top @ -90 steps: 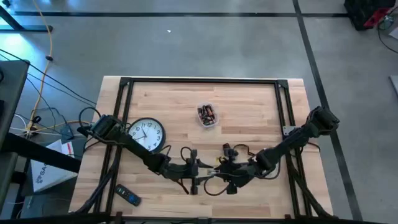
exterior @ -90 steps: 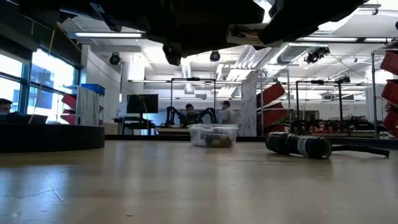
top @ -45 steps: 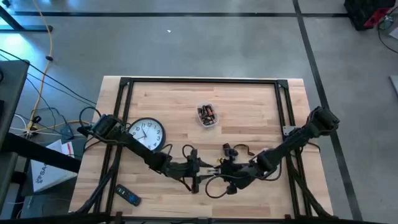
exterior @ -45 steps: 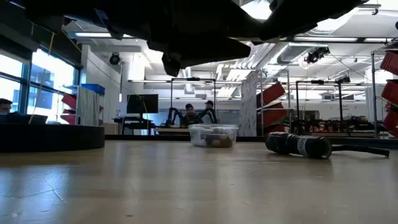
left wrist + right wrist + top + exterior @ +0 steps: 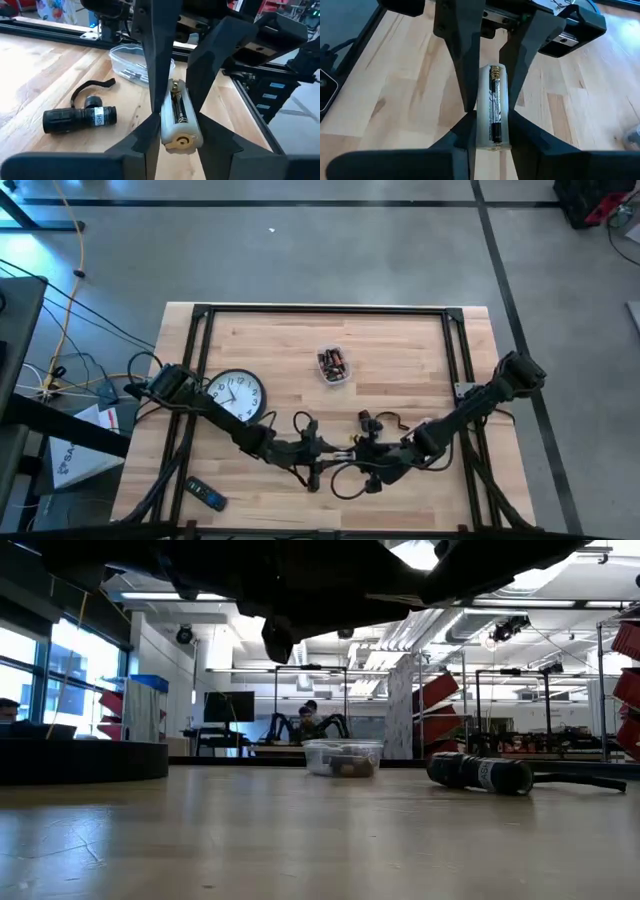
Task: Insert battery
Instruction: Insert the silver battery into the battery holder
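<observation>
Both arms have barely shifted; a person behind the table has moved.
I see left fingers (image 5: 152, 75) and right fingers (image 5: 462, 65) clamped on the battery holder (image 5: 178, 120), one cell seated, more slots unfilled.

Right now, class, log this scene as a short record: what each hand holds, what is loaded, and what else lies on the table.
left hand: shut on white battery holder, raised over the table's front middle
right hand: shut on the same holder, meeting the left
battery: one lies in the holder's slot
flashlight: lying on its side on the table, strap attached
clear tub: holds spare batteries, table centre
wall clock: flat, left side
remote: front left corner
</observation>
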`<action>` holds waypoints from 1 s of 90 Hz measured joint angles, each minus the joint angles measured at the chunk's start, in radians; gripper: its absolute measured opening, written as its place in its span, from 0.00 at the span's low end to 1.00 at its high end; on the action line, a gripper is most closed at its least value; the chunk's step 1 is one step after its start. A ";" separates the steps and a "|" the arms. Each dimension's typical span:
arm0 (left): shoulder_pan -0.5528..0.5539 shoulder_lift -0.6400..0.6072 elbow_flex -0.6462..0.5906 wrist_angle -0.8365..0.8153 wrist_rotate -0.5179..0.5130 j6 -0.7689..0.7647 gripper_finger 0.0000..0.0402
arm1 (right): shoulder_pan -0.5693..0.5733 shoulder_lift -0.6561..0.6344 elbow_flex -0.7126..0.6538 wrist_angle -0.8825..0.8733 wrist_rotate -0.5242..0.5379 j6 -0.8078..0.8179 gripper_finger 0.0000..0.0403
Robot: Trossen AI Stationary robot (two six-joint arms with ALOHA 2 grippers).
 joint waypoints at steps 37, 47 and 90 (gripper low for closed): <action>0.000 0.000 0.000 0.000 -0.002 0.007 0.16 | -0.001 0.000 0.000 -0.014 -0.008 0.023 0.17; 0.000 0.000 0.000 -0.001 -0.004 0.015 0.16 | -0.001 0.000 0.000 -0.020 -0.008 0.025 0.18; -0.028 -0.001 -0.026 0.004 -0.072 0.016 0.15 | 0.020 -0.060 0.000 -0.152 -0.089 0.189 0.40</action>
